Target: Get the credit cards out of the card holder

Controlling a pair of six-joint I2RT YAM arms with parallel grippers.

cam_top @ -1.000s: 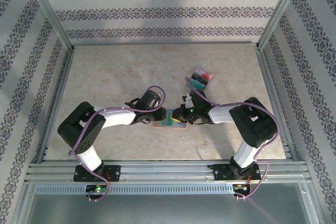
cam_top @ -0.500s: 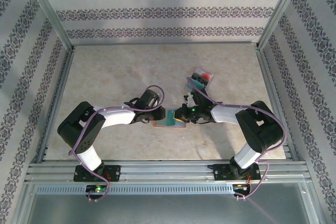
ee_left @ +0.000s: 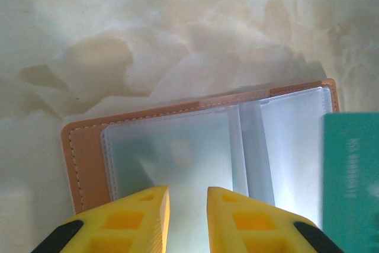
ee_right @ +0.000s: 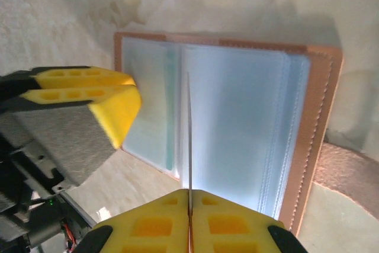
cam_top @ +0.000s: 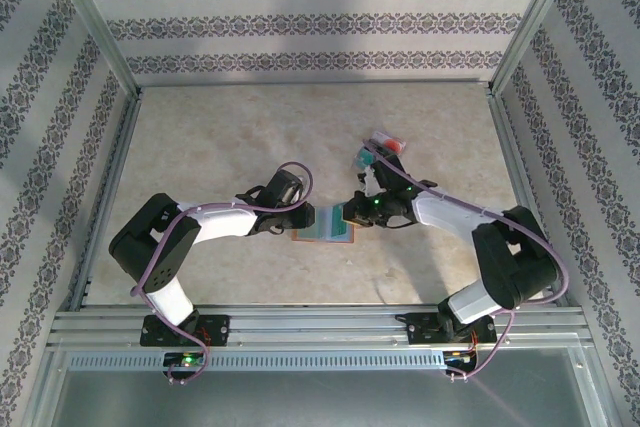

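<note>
Left arm: rises from its base, folds at the elbow near the left rail, then stretches right and low across the worktop (cam_top: 220,137) toward the middle. Left pincer (ee_left: 188,197): points down at the wallet (ee_left: 86,152), stands only a narrow slit apart, with nothing visible between the fingers (ee_left: 145,214). Sits over the left leaf; cannot tell whether it touches.

Right arm: climbs from its base, bends at the elbow by the right rail, and reaches left to meet the other arm over the wallet. Right pincer (ee_right: 189,199): clamps tight on a teal card (ee_left: 350,182) and holds it on edge over the right leaf, so the right wrist view shows just a thin line. Cannot tell whether the card's far end sits in a pocket.

Wallet: lies open and flat near the middle of the worktop, between the two pincers, tan-brown cover down and clear pockets up.

Behind the right wrist, toward the back right and apart from the wallet: a small heap of cards (cam_top: 388,145), partly hidden by the wrist and its purple cable. Around the worktop: metal rails and patterned walls.

Count: two arms, two pincers, one wallet, one card in grip. In the heap, red and teal visible; number not clear.
</note>
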